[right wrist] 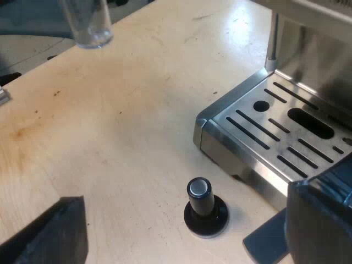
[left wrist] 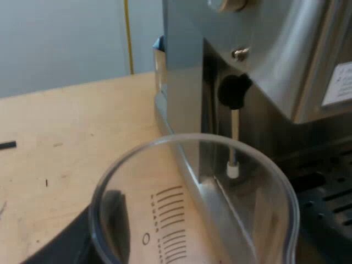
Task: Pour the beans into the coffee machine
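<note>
Left tool (left wrist: 190, 247) clamped on the glass (left wrist: 170, 212), right tool (right wrist: 184, 201) spread apart: move the empty glass away from the machine (left wrist: 264, 55) and set it down on the table.

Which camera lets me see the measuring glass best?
The left wrist view. The measuring glass is right up close there, beside the espresso machine, so you see its round rim and the lines printed on its side. The right wrist view catches just the bottom end of the measuring glass, far off over the table.
</note>
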{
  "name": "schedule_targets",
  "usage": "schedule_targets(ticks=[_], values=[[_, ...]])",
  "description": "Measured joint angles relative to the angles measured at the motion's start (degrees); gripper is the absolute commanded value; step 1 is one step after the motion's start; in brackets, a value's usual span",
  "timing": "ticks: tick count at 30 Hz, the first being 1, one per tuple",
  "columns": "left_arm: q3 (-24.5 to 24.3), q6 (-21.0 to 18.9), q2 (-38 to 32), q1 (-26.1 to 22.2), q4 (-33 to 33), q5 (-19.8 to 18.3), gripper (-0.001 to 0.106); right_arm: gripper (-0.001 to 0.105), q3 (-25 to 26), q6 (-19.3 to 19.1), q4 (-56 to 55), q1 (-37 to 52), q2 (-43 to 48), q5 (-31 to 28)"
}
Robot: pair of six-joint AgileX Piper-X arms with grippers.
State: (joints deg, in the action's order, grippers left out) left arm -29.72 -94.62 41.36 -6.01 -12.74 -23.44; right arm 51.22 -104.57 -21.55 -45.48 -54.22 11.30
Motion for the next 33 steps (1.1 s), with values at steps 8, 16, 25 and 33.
schedule_targets(ticks=[8, 16, 25, 33], values=[[11.0, -1.5, 0.2, 0.0, 20.2, 4.0, 0.029, 0.079, 0.0, 0.0, 4.0, 0.0, -5.1, 0.0], [13.0, -3.6, 10.5, 0.0, 28.8, 6.2, 0.029, 0.079, 0.0, 0.0, 10.1, 0.0, -10.1, 0.0], [13.0, -3.7, 24.9, 0.0, 39.3, 6.2, 0.029, 0.079, 0.0, 0.0, 15.0, 0.0, -14.9, 0.0], [13.0, -3.9, 35.2, 0.0, 52.2, 4.6, 0.029, 0.079, 0.0, 0.0, 15.2, 0.0, -15.7, 0.0]])
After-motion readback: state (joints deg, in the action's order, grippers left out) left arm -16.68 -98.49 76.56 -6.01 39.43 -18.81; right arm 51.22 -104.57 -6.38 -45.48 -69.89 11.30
